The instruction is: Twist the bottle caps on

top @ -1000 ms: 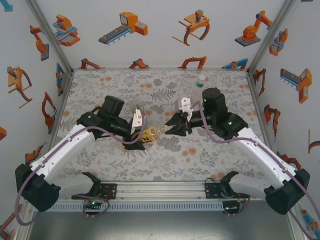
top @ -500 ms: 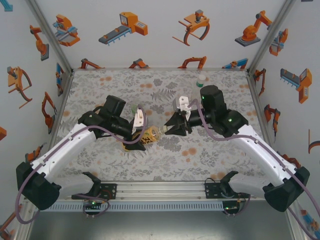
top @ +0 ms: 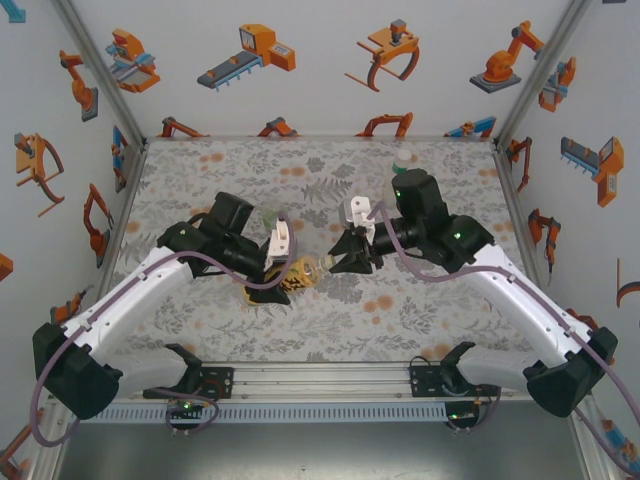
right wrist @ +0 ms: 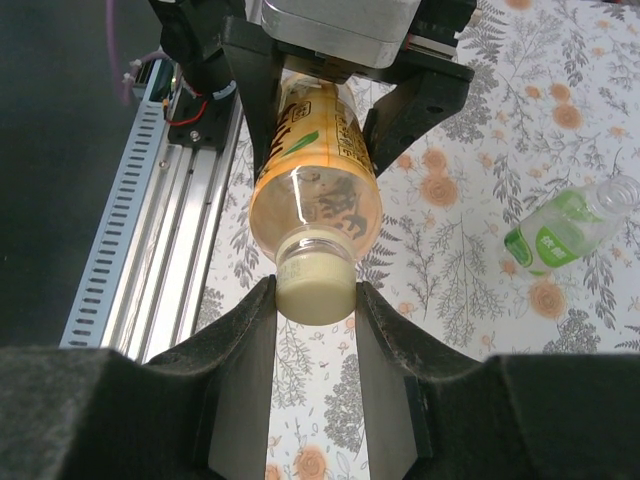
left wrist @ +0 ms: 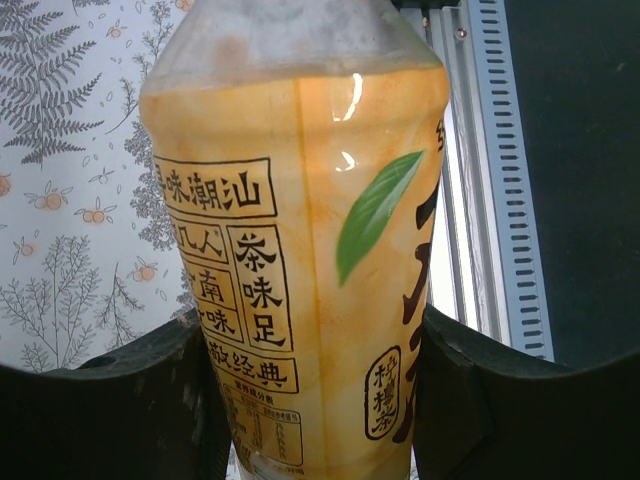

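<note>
Where your left end effector (top: 278,283) sits: mid bench (top: 200,170), a bit left of centre.
Left end effector state: clenched on the yellow bottle (left wrist: 300,250), one dark finger on each side of the labelled body, low on the label in the left wrist view.
Yellow bottle: yellow label with black characters and a green leaf. You see it tipped over, neck pointing right toward your right end effector (right wrist: 315,300). Cannot tell if it touches the bench.
Right end effector state: clenched on the bottle cap (right wrist: 314,292), a finger pressed on either side of it.
Bottle cap: pale cream, sitting on the yellow bottle's neck, clear neck ring just behind it. You cannot tell how far it is threaded on.
Clear bottle with white-green label (right wrist: 560,235): standing upright on the bench, on the far side of the yellow bottle, apart from both end effectors.
Small green-topped bottle (top: 403,158): upright near the far right of the bench, partly behind your right arm (top: 510,298).
Rail (right wrist: 150,200): slotted metal, along the near edge of the bench, near side of the yellow bottle.
</note>
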You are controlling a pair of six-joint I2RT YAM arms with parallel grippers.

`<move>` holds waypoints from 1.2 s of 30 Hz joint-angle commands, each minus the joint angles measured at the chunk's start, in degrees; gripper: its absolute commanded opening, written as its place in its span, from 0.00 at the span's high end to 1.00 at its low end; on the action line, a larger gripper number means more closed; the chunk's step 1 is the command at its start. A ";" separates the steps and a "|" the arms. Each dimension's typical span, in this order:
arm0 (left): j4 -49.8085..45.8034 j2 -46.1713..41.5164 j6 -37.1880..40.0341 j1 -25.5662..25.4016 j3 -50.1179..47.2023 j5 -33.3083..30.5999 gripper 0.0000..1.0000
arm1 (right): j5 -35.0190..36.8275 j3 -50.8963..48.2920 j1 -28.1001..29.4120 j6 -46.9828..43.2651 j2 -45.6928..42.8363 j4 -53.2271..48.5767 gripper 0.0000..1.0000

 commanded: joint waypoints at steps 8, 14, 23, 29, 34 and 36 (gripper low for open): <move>-3.12 0.92 3.03 -0.93 2.06 2.98 1.00 | 1.64 4.20 1.56 -5.88 2.22 -4.97 1.00; -3.17 1.03 3.02 -0.93 1.99 3.96 1.00 | 1.79 4.03 2.06 -7.78 2.28 -5.42 1.00; -5.13 2.79 2.85 -0.93 3.30 5.04 1.00 | 4.76 5.55 3.94 -11.12 2.85 -8.60 1.00; -5.89 3.33 2.81 -0.92 4.05 5.60 1.00 | 6.95 5.96 5.74 -12.73 3.46 -9.98 1.00; -5.33 2.38 3.77 -0.93 3.62 5.83 1.00 | 7.09 4.44 5.89 -12.57 2.89 -8.85 1.00; -4.45 1.61 3.87 -0.92 3.07 5.83 1.00 | 7.00 3.57 5.93 -12.31 2.25 -7.96 1.00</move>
